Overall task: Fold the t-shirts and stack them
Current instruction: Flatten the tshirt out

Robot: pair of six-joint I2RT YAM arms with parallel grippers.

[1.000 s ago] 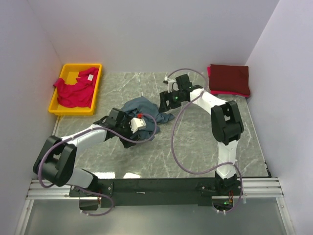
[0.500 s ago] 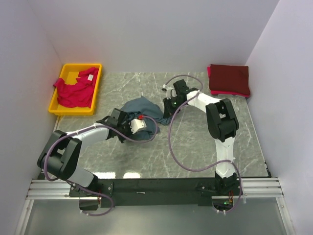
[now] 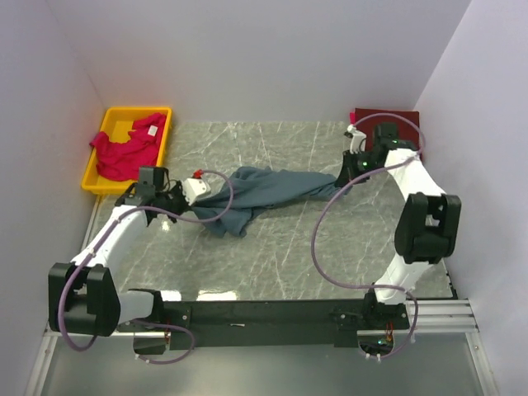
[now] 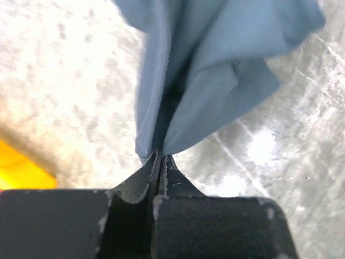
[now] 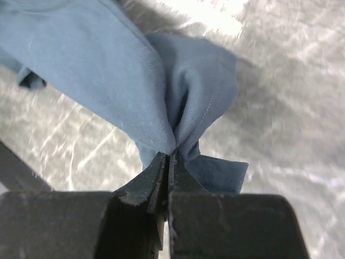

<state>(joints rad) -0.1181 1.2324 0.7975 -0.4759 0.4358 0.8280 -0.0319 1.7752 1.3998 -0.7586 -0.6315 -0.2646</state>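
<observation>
The slate blue-grey t-shirt (image 3: pixel 264 190) hangs stretched between both arms over the middle of the marble table. My left gripper (image 3: pixel 205 191) is shut on its left end; in the left wrist view the blue cloth (image 4: pixel 205 81) fans out from my closed gripper (image 4: pixel 160 156). My right gripper (image 3: pixel 340 176) is shut on the right end, where bunched blue cloth (image 5: pixel 124 75) and a hemmed edge stick out of my right gripper (image 5: pixel 168 159). A pinkish-red t-shirt (image 3: pixel 125 153) lies crumpled in the yellow bin. A folded dark maroon t-shirt (image 3: pixel 388 115) shows behind the right arm.
The yellow plastic bin (image 3: pixel 165 140) stands at the table's far left corner. White walls close in the table on the left, back and right. The marble tabletop (image 3: pixel 289 256) runs from the shirt to the black rail at the near edge.
Both grippers have closed on the blue-grey shirt and pulled apart, left arm to the left, right arm to the far right. The crumpled shirt is now stretched out between them.
</observation>
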